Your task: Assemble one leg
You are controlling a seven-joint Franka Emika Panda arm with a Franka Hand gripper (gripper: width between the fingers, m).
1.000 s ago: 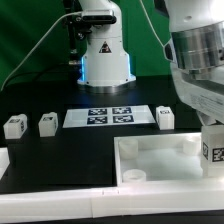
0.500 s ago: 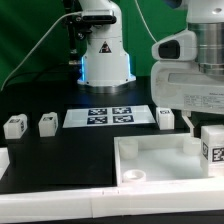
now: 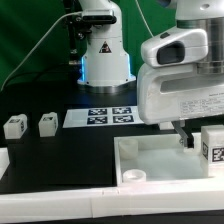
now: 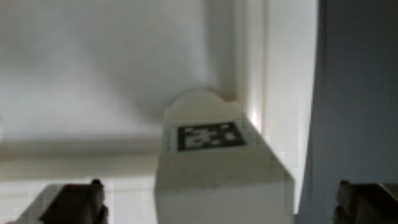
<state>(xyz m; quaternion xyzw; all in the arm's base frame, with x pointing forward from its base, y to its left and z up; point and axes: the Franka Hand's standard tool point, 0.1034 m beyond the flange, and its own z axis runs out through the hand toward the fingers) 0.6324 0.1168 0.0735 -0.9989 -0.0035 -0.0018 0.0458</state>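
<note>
Currently the arm's white wrist housing (image 3: 178, 82) filled the exterior view's right, hanging low over the far right corner of the large white tray (image 3: 150, 158). The jaws showed only as a dark tip below the housing, just beside a white leg (image 3: 211, 143) that stood upright at the tray's right edge, tag facing the camera. Contact between that tip and the leg couldn't be judged from this angle.

Wrist view: the gripper (image 4: 221, 204) looked at an angle at a tagged white leg (image 4: 217, 160), tag on a side face, standing between the two dark fingertips (image 4: 71, 203). Jaws were apart, with clear gaps on both sides of the leg, nothing clamped. White tray wall and floor lay behind it.

Elsewhere on the black desk (image 3: 60, 160):
- two more small tagged white legs (image 3: 14, 126) and (image 3: 47, 124) stood side by side at the exterior view's left, well apart from the tray
- the marker board (image 3: 108, 116) lay flat between them and the arm, partly hidden by the housing at its right end
- a white rail (image 3: 60, 202) ran along the near edge, with a small white block (image 3: 3, 162) at the far left edge

The robot base (image 3: 103, 45) sat behind the marker board.
</note>
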